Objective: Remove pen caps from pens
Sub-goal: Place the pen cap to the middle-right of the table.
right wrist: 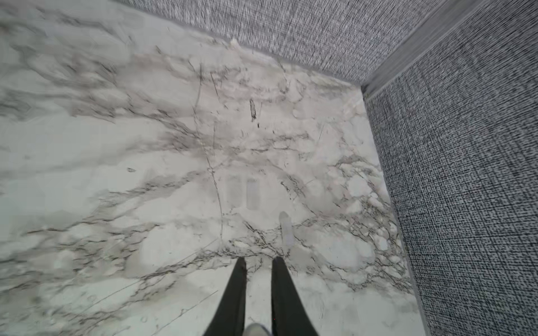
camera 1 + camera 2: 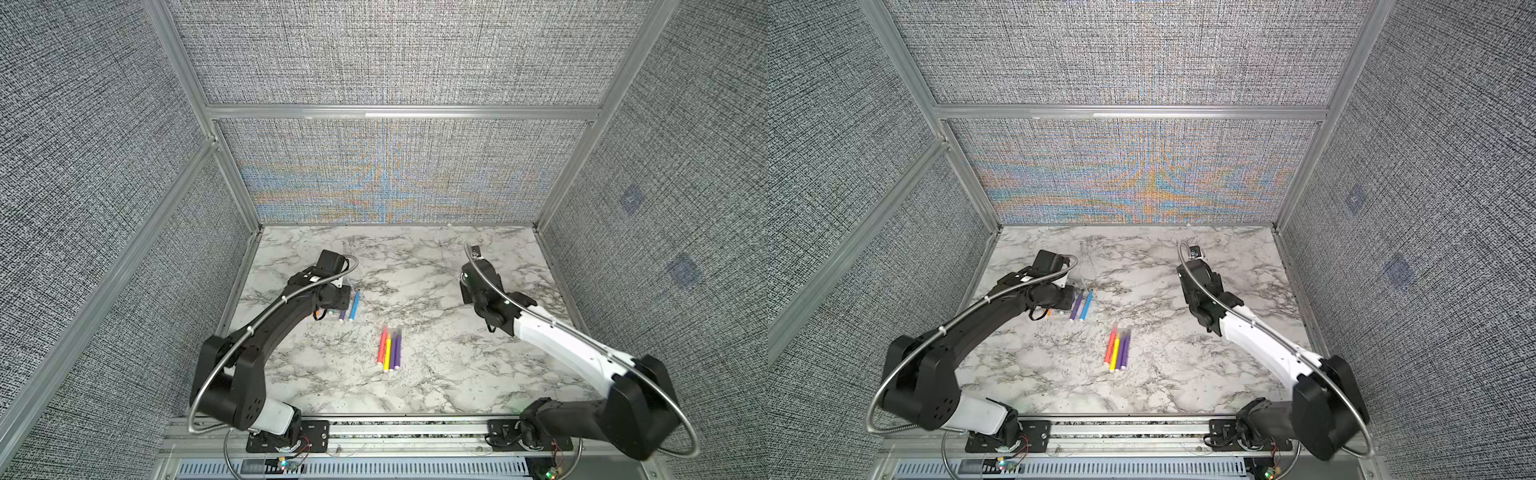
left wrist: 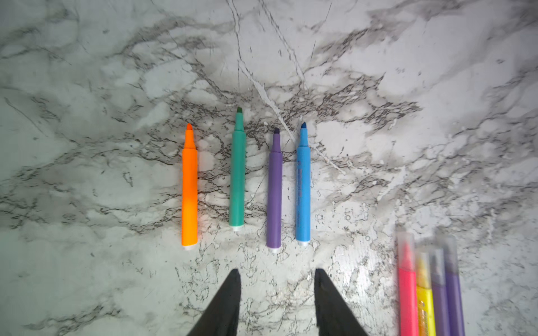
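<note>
Marble table [image 2: 415, 395] carries four uncapped pens [image 3: 237, 174] at nine o'clock beside the left gripper [image 3: 278, 272], its fingers wide and empty, four capped pens [image 2: 389, 349] near centre, and three pen caps [image 1: 252, 193] at two o'clock before the right gripper [image 1: 259, 260], fingers narrow.

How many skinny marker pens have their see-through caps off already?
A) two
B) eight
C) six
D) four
D: the left wrist view shows bare tips on the slim orange marker pen, green marker pen, one purple marker pen and blue marker pen; the four bundled pens wear clear plastic caps.
</note>
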`<state>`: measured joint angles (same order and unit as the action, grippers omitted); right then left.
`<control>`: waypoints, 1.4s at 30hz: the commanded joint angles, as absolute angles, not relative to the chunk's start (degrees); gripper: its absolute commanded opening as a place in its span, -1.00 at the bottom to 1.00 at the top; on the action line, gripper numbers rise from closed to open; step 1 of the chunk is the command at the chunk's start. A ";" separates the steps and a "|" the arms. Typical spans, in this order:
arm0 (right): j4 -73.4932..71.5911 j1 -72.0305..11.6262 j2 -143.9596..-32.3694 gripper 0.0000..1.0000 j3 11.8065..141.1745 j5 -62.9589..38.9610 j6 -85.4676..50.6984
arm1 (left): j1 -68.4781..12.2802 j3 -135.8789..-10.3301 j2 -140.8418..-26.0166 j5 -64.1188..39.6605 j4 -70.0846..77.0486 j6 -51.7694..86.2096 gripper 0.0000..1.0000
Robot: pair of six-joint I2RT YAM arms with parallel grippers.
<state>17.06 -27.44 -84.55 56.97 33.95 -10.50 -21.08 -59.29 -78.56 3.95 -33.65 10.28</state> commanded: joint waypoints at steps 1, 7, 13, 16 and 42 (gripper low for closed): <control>22.41 -24.12 -92.10 -1.00 62.14 29.65 -10.17 | -21.22 -56.12 -71.71 -2.93 -28.30 10.31 -0.10; 24.65 -19.71 -103.09 -0.99 68.75 25.07 -8.70 | -22.14 -50.23 -62.14 -4.59 -25.40 12.12 -0.05; 26.80 -19.43 -109.85 -0.91 71.98 24.36 -9.05 | -23.77 -46.90 -57.77 -4.78 -23.63 13.01 0.35; 26.72 -19.31 -111.21 -0.89 71.98 23.97 -9.14 | -24.28 -46.17 -57.99 -4.29 -23.72 12.93 0.95; 26.83 -24.22 -106.30 -0.19 68.83 23.33 -7.52 | -31.41 -37.83 -50.45 -4.25 -15.77 11.86 0.95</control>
<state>25.96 -22.20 -109.95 69.60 23.55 -8.05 -30.50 -38.48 -51.48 -5.21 -19.18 12.43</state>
